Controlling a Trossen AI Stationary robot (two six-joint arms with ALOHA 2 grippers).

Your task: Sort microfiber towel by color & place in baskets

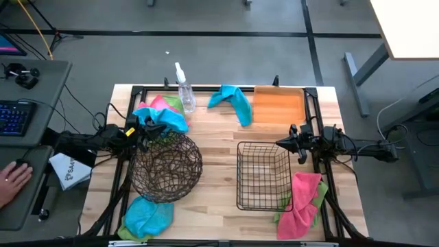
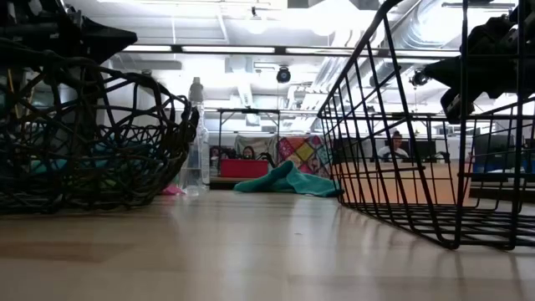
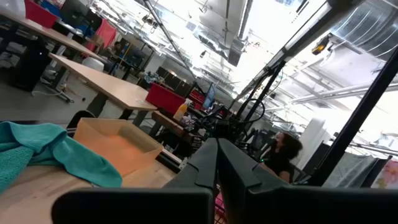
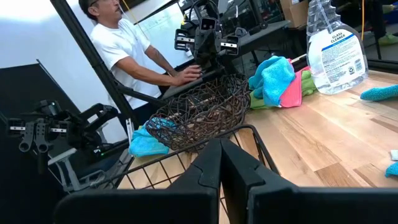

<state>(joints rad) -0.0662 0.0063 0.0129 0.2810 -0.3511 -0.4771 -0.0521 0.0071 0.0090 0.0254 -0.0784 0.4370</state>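
Observation:
Both of my grippers are shut and hold nothing. My left gripper [image 1: 151, 130] [image 3: 217, 149] hovers at the far rim of the round dark woven-wire bowl [image 1: 137, 171], beside a blue towel [image 1: 164, 118]. That towel lies on top of a pink towel [image 1: 160, 103] and a green one [image 1: 174, 103]. My right gripper [image 1: 280, 143] [image 4: 221, 149] hovers over the far right rim of the square black wire basket [image 1: 240, 171]. One turquoise towel [image 1: 232, 99] lies beside the orange tray [image 1: 278, 106]. A blue-and-green pile [image 1: 147, 216] lies near left, and a pink-and-green pile [image 1: 302, 202] near right.
A clear spray bottle [image 1: 184, 89] stands at the far edge, between the towel pile and the turquoise towel. The black table frame [image 1: 206, 88] runs along the edges. A person's hand [image 1: 14, 180] rests on the side desk at left. Bare wood shows mid-table.

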